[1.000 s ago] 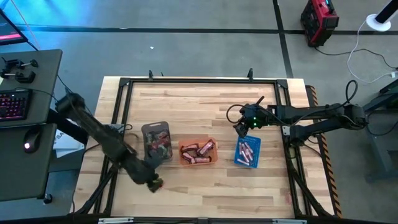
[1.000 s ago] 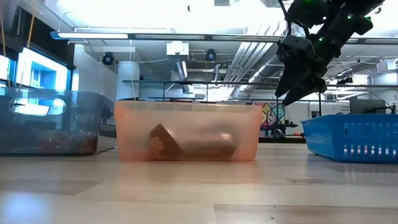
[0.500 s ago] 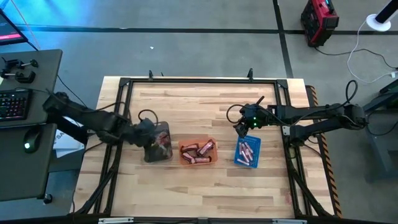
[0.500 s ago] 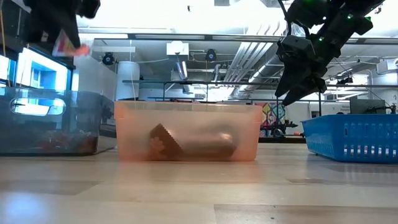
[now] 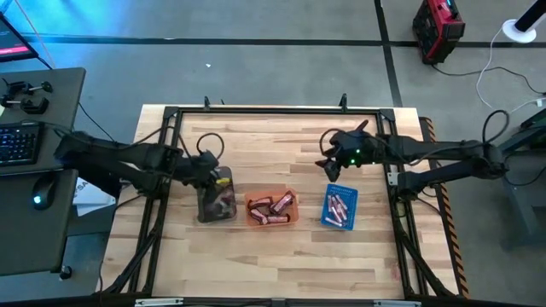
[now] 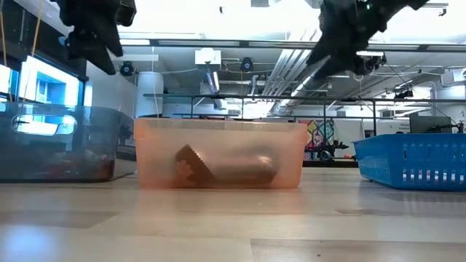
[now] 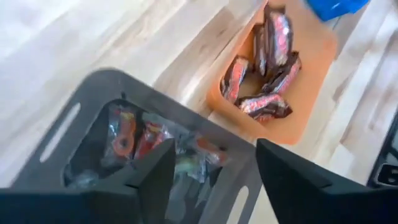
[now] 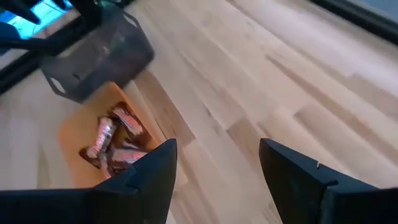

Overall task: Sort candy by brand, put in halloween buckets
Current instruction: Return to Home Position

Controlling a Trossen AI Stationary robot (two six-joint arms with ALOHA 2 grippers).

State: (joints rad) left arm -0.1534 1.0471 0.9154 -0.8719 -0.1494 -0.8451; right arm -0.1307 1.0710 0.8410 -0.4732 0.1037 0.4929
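Observation:
Three buckets stand in a row on the wooden table: a dark grey one [image 5: 215, 194] with mixed wrapped candy [image 7: 146, 140], an orange one [image 5: 271, 207] with reddish-brown bars [image 7: 267, 68], and a blue one [image 5: 339, 207] with pink pieces. My left gripper [image 7: 214, 180] hovers open above the grey bucket's far left part [image 5: 209, 170], nothing between its fingers. My right gripper [image 8: 214, 180] hangs open in the air [image 5: 328, 158], beyond the blue bucket toward the far edge, high over the table in the low view [image 6: 342, 36].
A black metal frame [image 5: 273, 111] runs around the tabletop. Bare wood lies before the buckets toward the near edge and behind them toward the far edge. A desk with keyboard and mouse [image 5: 34, 170] stands left of the table.
My left gripper has swung from the table's near left up and toward the far edge, ending over the grey bucket. The pink piece it carried half a second ago no longer shows at its fingers. My right gripper has risen and gone toward the far edge.

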